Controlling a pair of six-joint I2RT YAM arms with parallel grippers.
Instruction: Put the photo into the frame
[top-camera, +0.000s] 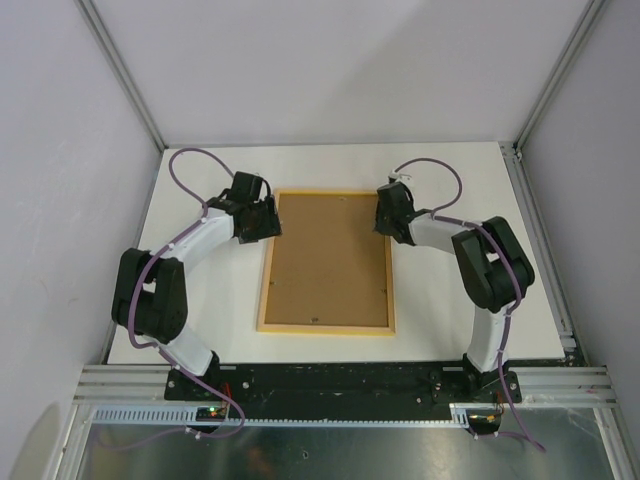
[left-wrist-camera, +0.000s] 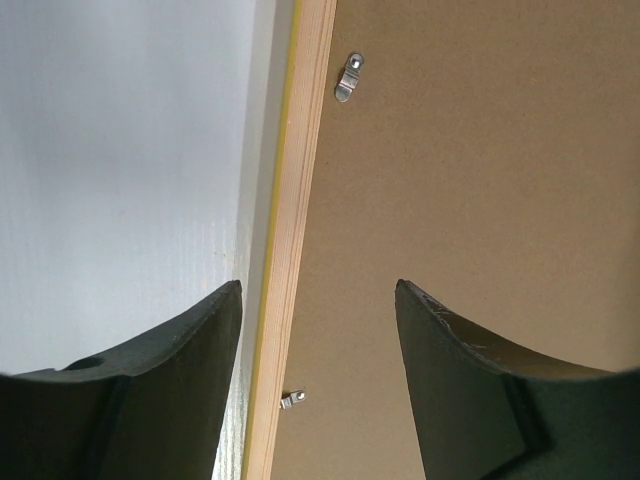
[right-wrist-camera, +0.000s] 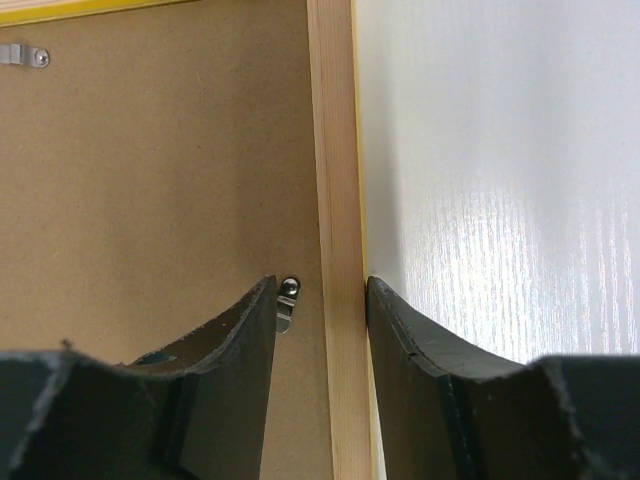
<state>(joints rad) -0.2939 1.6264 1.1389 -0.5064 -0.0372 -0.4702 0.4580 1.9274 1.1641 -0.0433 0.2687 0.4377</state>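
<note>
The frame (top-camera: 325, 327) lies face down on the white table, pale wood back up, with a thin yellow edge showing. A plain brown backing board (top-camera: 328, 260) fills it, so the photo is hidden. My left gripper (top-camera: 272, 222) is open and straddles the frame's left rail (left-wrist-camera: 300, 180) near the far corner, gripper (left-wrist-camera: 318, 290) holding nothing. My right gripper (top-camera: 382, 220) is open more narrowly and straddles the right rail (right-wrist-camera: 332, 150). In the right wrist view this gripper (right-wrist-camera: 320, 285) has its outer finger against the rail's outer edge and its inner finger over the board.
Small metal turn clips sit on the backing board by the rails (left-wrist-camera: 348, 77) (left-wrist-camera: 292, 398) (right-wrist-camera: 287, 300) (right-wrist-camera: 20, 55). The white table (top-camera: 450, 300) is enclosed by grey walls and metal posts. Both arm bases sit on the rail at the near edge.
</note>
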